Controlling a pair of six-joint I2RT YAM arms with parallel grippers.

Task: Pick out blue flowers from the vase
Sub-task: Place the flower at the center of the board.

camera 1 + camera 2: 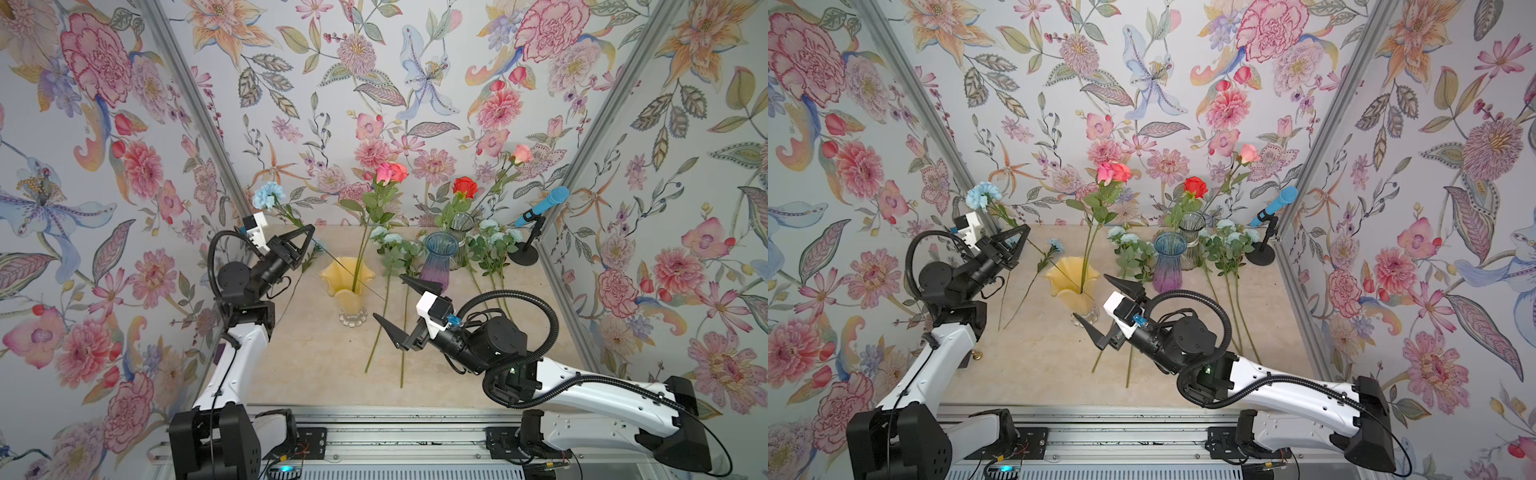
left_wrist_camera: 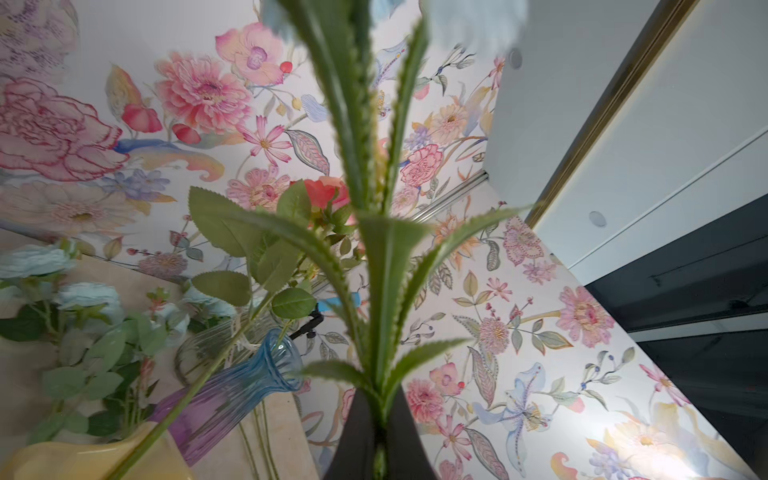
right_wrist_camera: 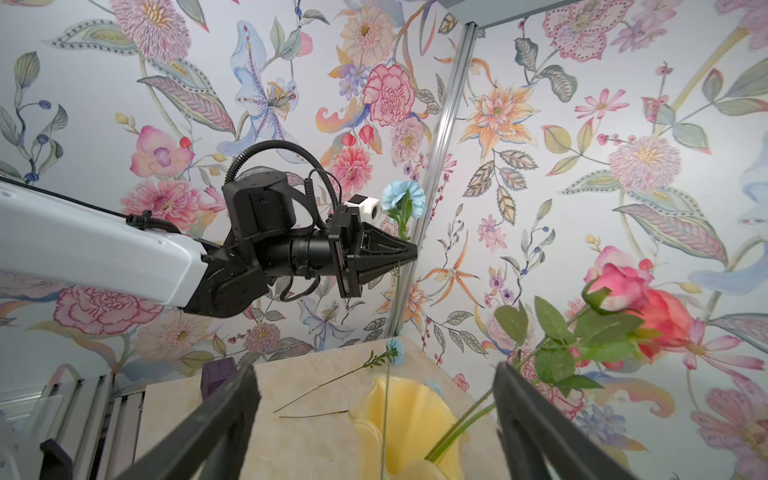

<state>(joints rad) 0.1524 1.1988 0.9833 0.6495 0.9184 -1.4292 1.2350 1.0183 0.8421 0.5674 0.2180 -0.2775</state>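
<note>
My left gripper (image 1: 309, 229) (image 2: 378, 390) is shut on the green stem (image 2: 386, 270) of a sky-blue carnation (image 1: 269, 195) (image 1: 983, 196), lifted at the back left. Its thin stem slants down across the yellow vase (image 1: 345, 299) (image 3: 415, 415); whether the end is still inside I cannot tell. My right gripper (image 1: 390, 296) (image 3: 374, 370) is open beside the vase, holding nothing. Pink and orange roses (image 1: 391, 172) stand in the yellow vase. Another blue carnation (image 1: 1054, 245) and aqua rose sprays (image 1: 390, 241) (image 1: 494, 237) lie on the table.
A blue-purple glass vase (image 1: 438, 257) stands behind my right gripper, with a clear vase (image 1: 460, 230) holding a red rose (image 1: 465, 187) and a peach rose behind it. A blue microphone (image 1: 542, 205) on a black stand is at the back right. Floral walls close in three sides.
</note>
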